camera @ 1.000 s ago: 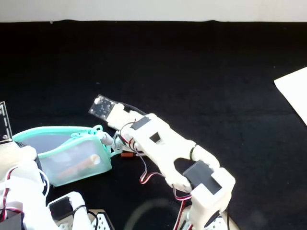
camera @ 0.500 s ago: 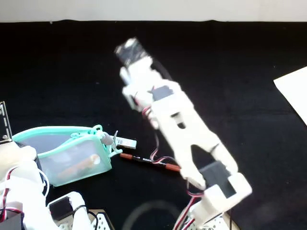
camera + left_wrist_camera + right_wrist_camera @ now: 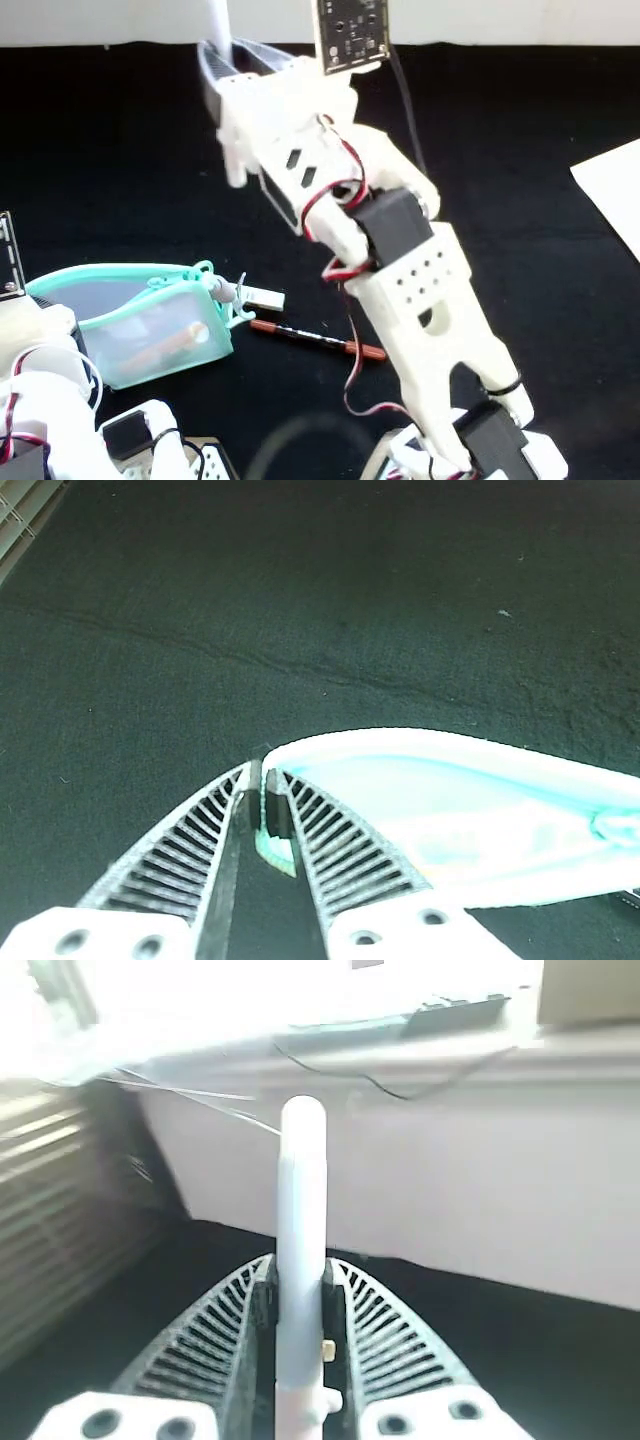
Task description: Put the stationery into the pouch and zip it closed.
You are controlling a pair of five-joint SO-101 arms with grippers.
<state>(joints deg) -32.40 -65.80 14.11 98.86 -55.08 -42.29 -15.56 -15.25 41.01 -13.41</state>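
- The pouch [image 3: 140, 325] lies lower left in the high view, mouth open, my left claw [image 3: 265, 780] pinched shut on its rim.
- A red pen [image 3: 315, 340] lies just right of it.
- My right claw [image 3: 300, 1265] is clamped on a pale stick [image 3: 302, 1160], at the frame's top, well apart from the pouch.
- The stick stands long past my jaws, so I judge it could swivel or snag the rim.
- My right wrist view gives the grip; the high view, where pouch and pen lie.

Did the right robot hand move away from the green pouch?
Yes. The right gripper swung away from the pouch toward the table's far edge, carrying a white pen.
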